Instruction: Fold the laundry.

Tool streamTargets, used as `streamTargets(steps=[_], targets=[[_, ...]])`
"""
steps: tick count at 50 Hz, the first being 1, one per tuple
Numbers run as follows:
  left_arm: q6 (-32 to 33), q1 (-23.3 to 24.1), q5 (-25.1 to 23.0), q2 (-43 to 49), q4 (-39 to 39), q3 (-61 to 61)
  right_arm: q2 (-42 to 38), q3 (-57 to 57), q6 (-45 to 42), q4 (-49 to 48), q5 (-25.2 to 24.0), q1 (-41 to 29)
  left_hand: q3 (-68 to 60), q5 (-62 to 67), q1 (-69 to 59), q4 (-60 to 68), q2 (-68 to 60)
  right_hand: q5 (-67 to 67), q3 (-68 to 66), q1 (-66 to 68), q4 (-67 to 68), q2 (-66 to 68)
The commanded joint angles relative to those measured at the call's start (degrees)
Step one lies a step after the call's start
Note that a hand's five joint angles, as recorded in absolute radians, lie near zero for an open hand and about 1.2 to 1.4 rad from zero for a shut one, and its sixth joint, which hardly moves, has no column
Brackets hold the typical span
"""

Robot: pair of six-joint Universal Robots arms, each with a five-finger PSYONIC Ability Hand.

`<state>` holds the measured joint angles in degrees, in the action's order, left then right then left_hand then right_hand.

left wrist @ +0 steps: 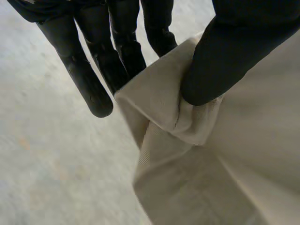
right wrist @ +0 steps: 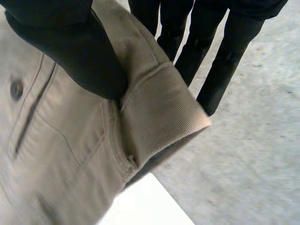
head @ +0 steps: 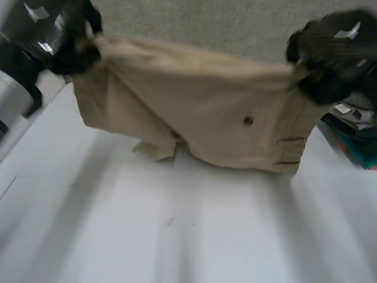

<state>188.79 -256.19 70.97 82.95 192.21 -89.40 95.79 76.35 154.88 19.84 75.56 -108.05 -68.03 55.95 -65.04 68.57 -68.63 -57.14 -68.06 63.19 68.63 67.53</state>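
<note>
Left hand (head: 56,38), right hand (head: 336,56) pinch hanging tan trousers (head: 206,106).

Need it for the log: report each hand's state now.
Left hand: shut on the khaki trousers, pinching one top corner.
Right hand: shut on the khaki trousers, pinching the opposite top corner.

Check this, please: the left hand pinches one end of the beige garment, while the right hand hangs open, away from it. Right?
Not quite. The right hand is not open: it pinches the other end of the beige garment, as the right wrist view shows. The left hand does pinch one end.
</note>
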Motion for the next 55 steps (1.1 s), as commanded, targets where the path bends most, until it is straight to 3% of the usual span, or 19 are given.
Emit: streamTargets(steps=[1, 5, 10, 15, 18, 23, 27, 34, 39, 46, 50, 55], targets=[[-1.05, 0.42, 0.84, 6.84, -9.81, 9.75, -8.59, -13.41, -3.62, 9.07, -3.13, 3.73, -11.97, 14.05, -14.96, 11.43, -11.37, -12.86, -11.94, 16.81, 11.37, 12.47], [-0.7, 0.6, 1.01, 16.77, -15.18, 15.46, -15.01, -14.56, -4.15, 8.9, -1.9, -0.49, -11.97, 14.05, -14.96, 11.43, -11.37, -12.86, -11.94, 16.81, 11.37, 12.47], [3.68, 0.78, 1.63, 29.27, -15.55, 22.24, -24.84, -16.05, -6.25, 6.97, 2.74, -4.01, -11.97, 14.05, -14.96, 11.43, -11.37, -12.86, -11.94, 16.81, 11.37, 12.47], [11.24, 1.74, 2.07, 38.86, -11.78, 32.43, -33.81, -20.87, -6.08, -6.34, 10.21, -4.89, -11.97, 14.05, -14.96, 11.43, -11.37, -12.86, -11.94, 16.81, 11.37, 12.47], [13.54, 3.33, 2.51, 42.9, -5.2, 41.39, -35.93, -23.51, -5.91, -16.81, 11.89, -5.33, -11.97, 14.05, -14.96, 11.43, -11.37, -12.86, -11.94, 16.81, 11.37, 12.47], [12.57, 4.29, 6.28, 44.58, 11.33, 51.6, -36.29, -25.72, -4.51, -48.41, 13.65, -6.03, -11.97, 14.05, -14.96, 11.43, -11.37, -12.86, -11.94, 16.81, 11.37, 12.47], [8.81, 4.12, 10.41, 42.75, 23.97, 52.4, -35.32, -25.63, -3.98, -60.86, 13.92, -6.47, -11.97, 14.05, -14.96, 11.43, -11.37, -12.86, -11.94, 16.81, 11.37, 12.47], [5.45, 3.77, 10.86, 39.49, 24.09, 44.77, -35.32, -24.32, -3.36, -57.39, 12.95, -7.7, -11.97, 14.05, -14.96, 11.43, -11.37, -12.86, -11.94, 16.81, 11.37, 12.47], [5.45, 3.5, 8.67, 36.06, 23.92, 28.88, -35.93, -18.52, -3.53, -50.78, 12.69, -7.53, -11.97, 14.05, -14.96, 11.43, -11.37, -12.86, -11.94, 16.81, 11.37, 12.47], [5.98, 4.2, 4.8, 38.68, 23.3, 12.62, -41.81, -9.29, -5.2, -48.41, 11.02, -7.79, -11.97, 14.05, -14.96, 11.43, -11.37, -12.86, -11.94, 16.81, 11.37, 12.47], [6.16, 4.21, 4.79, 41.76, 22.87, 6.02, -46.65, -6.13, -8.27, -46.12, 11.1, -8.05, -11.97, 14.05, -14.96, 11.43, -11.37, -12.86, -11.94, 16.81, 11.37, 12.47], [7.82, 4.64, 4.8, 41.25, 20.15, -0.85, -46.92, -2.87, -12.67, -42.44, 11.19, -8.58, -11.97, 14.05, -14.96, 11.43, -11.37, -12.86, -11.94, 16.81, 11.37, 12.47]])
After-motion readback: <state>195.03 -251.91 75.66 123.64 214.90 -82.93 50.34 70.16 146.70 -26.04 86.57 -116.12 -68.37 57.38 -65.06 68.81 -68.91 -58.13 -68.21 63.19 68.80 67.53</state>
